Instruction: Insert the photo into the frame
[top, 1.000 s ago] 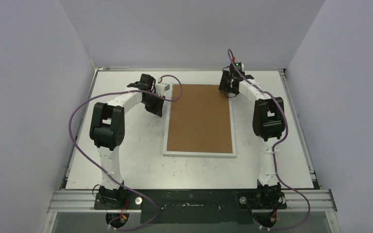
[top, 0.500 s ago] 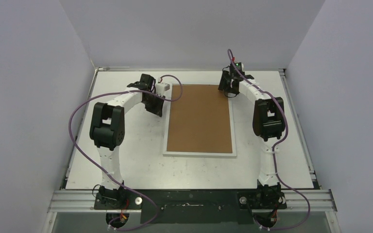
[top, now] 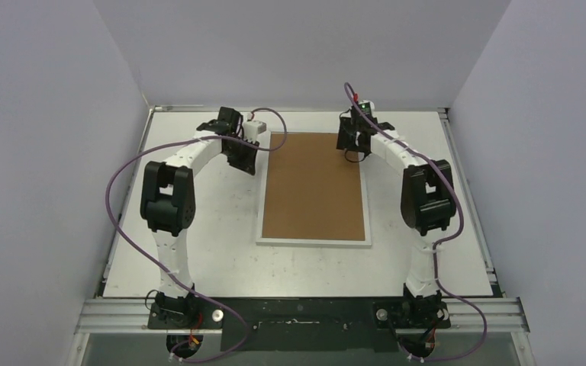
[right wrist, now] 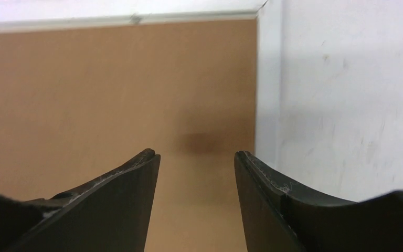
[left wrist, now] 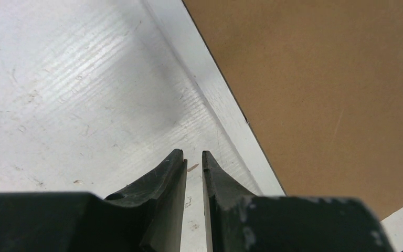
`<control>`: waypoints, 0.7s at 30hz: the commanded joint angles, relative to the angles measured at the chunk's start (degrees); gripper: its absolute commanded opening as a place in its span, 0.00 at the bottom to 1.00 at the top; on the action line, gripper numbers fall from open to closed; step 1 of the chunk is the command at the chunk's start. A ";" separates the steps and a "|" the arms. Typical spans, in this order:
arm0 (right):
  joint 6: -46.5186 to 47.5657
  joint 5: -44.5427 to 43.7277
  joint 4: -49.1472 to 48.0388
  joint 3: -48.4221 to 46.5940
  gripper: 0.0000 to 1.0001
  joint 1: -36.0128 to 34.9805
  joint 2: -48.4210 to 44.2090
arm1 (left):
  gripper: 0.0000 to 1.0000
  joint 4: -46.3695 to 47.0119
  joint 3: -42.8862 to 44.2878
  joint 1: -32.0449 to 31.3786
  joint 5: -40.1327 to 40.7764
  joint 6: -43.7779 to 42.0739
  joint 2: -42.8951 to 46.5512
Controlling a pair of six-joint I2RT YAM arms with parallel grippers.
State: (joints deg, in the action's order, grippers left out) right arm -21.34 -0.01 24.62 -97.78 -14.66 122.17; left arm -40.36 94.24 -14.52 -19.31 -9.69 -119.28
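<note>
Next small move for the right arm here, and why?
Probably lower the right end effector onto the far right corner of the brown cardboard backing board: its jaws stand open above that corner, the board lies flat inside the thin white rectangular frame, and no photo shows.

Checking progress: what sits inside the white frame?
A brown backing board fills the frame, only its white border showing. Anything beneath the board is covered; no photo is visible.
</note>
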 commanded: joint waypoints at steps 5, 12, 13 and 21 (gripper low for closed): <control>-1.51 -6.98 -1.93 17.61 0.48 -7.67 -18.08 | 0.17 -4.27 4.09 -0.29 -3.28 -1.25 3.54; -1.93 -7.26 -4.22 20.09 0.52 -4.04 -17.90 | 0.17 -1.42 0.93 -1.39 -2.25 0.09 3.97; -1.68 -6.90 -4.29 19.05 0.53 -3.18 -17.00 | 0.17 -1.41 0.87 -1.40 -2.23 0.03 3.60; -1.07 -4.82 -2.42 12.44 0.54 -0.74 -10.82 | 0.17 -0.32 -1.23 -1.12 -2.13 0.19 2.91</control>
State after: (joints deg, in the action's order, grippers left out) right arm -22.52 -5.10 22.81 -82.78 -14.44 111.02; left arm -42.83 93.47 -16.01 -20.60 -9.63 -118.61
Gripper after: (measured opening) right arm 0.539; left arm 0.171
